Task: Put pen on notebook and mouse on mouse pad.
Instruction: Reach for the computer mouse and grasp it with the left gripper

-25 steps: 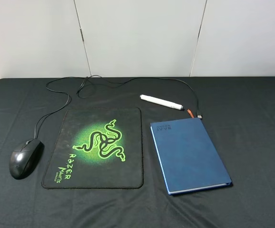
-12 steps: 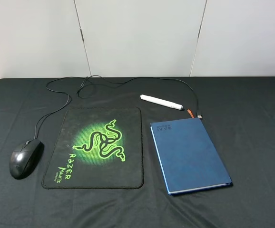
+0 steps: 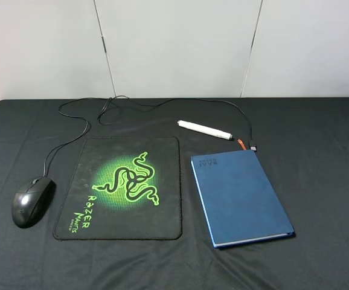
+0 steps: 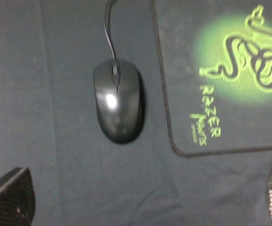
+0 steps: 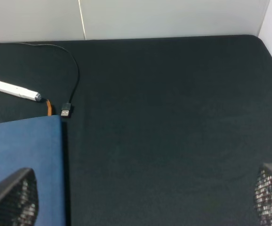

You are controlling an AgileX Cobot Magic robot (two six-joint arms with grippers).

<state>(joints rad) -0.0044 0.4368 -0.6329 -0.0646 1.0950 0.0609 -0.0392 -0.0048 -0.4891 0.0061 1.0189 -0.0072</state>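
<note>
The glossy black mouse point(image 3: 31, 201) lies on the dark cloth just left of the black mouse pad point(image 3: 124, 187) with its green logo. Its thin cable point(image 3: 78, 136) loops to the back. The white pen point(image 3: 204, 129) rests behind the blue notebook point(image 3: 240, 196), which lies right of the pad. No arm appears in the high view. In the left wrist view the mouse point(image 4: 118, 107) sits beyond my open left gripper point(image 4: 143, 202), beside the pad point(image 4: 230, 70). My right gripper point(image 5: 140, 200) is open too, over bare cloth by the notebook point(image 5: 23, 155); the pen point(image 5: 11, 89) lies farther off.
The cable's USB plug point(image 3: 253, 147) lies by the notebook's far corner, next to the orange ribbon point(image 3: 241, 144). A black cloth point(image 3: 319, 157) covers the table up to a white wall point(image 3: 174, 42) at the back.
</note>
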